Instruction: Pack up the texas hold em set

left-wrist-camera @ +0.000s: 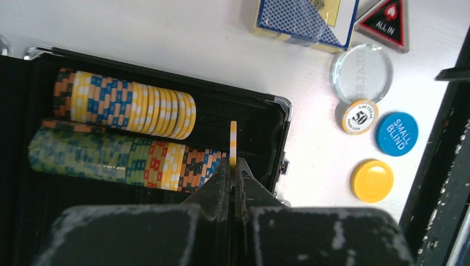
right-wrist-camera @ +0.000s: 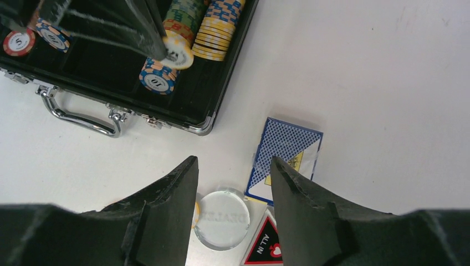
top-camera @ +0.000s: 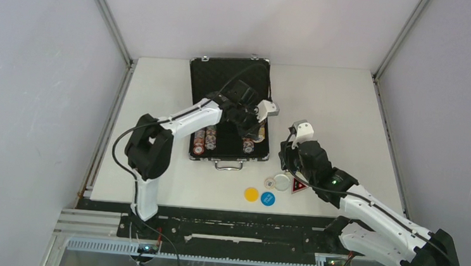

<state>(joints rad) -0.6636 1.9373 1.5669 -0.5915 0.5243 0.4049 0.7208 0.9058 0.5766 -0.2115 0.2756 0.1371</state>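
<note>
Left gripper [left-wrist-camera: 233,169]: I am pinching one yellow-white chip [left-wrist-camera: 233,138] on edge, sticking out past my fingertips, at the end of the chip row [left-wrist-camera: 127,160] lying in the open briefcase [left-wrist-camera: 260,108]. Right gripper [right-wrist-camera: 233,172]: I am hovering with fingers spread, with the card deck [right-wrist-camera: 285,152] lying just beyond them and the clear button [right-wrist-camera: 221,219] and triangle token [right-wrist-camera: 265,249] lying beneath.
</note>
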